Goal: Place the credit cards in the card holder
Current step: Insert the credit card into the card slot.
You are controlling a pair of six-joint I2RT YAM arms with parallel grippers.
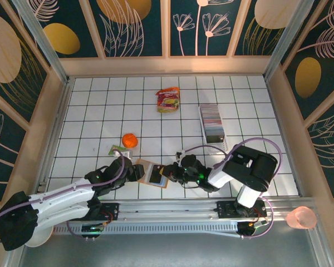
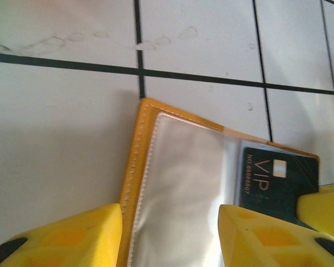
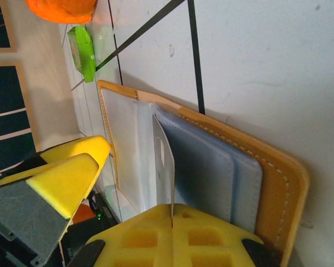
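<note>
The orange-brown card holder (image 1: 146,173) lies open on the tiles in front of the arms. In the left wrist view its orange stitched edge (image 2: 132,167) and clear pocket sit between my left gripper's (image 2: 170,216) yellow fingers, which stand apart and hold nothing. A dark credit card (image 2: 273,181) marked VIP lies at the pocket's right end. My right gripper (image 3: 171,210) is shut on a thin card (image 3: 165,158), seen edge-on and upright over the holder's grey-blue inside (image 3: 211,172). From above, the left gripper (image 1: 137,169) and right gripper (image 1: 170,171) flank the holder.
A long clear tray (image 1: 214,125) of several cards stands at the back right. A red-and-yellow snack packet (image 1: 168,100) lies at the back, with an orange ball (image 1: 129,140) and a green item (image 1: 117,149) just behind the holder. A pink cup (image 1: 300,218) sits off the table's right front.
</note>
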